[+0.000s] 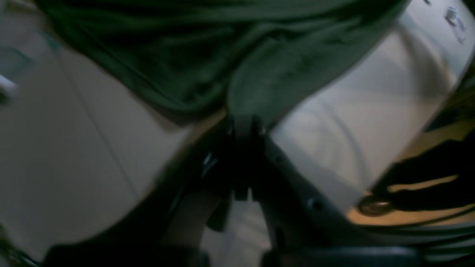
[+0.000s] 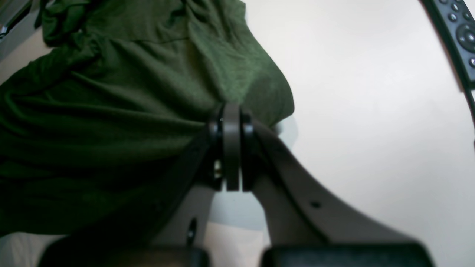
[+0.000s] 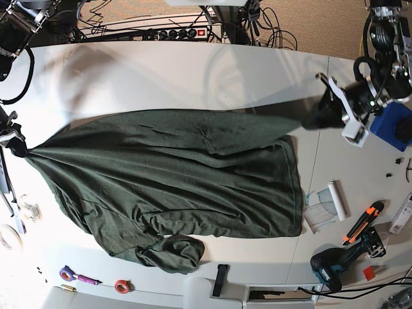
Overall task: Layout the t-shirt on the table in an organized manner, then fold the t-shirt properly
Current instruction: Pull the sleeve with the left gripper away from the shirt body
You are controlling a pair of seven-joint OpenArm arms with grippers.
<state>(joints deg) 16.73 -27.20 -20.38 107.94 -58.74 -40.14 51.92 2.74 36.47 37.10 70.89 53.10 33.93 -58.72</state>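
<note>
While two arms hold the cloth taut, entries run thus.

Left wrist view (blurry): left claw (image 1: 243, 126) clamped on a fold of the green t-shirt (image 1: 185, 55), pale table (image 1: 74, 148) beneath.

Right wrist view: right claw (image 2: 232, 115) pinched shut on the shirt's edge.

Base view: shirt spread across mid-table, one sleeve (image 3: 174, 252) bunched near the front edge.

Advice: draw both corners apart evenly, lower together, then smooth that sleeve.

Nearby: drill (image 3: 338, 264), orange knife (image 3: 360, 225), paper roll (image 3: 338, 199), red tape (image 3: 120, 285). All lie off the cloth, the paper roll closest.
</note>
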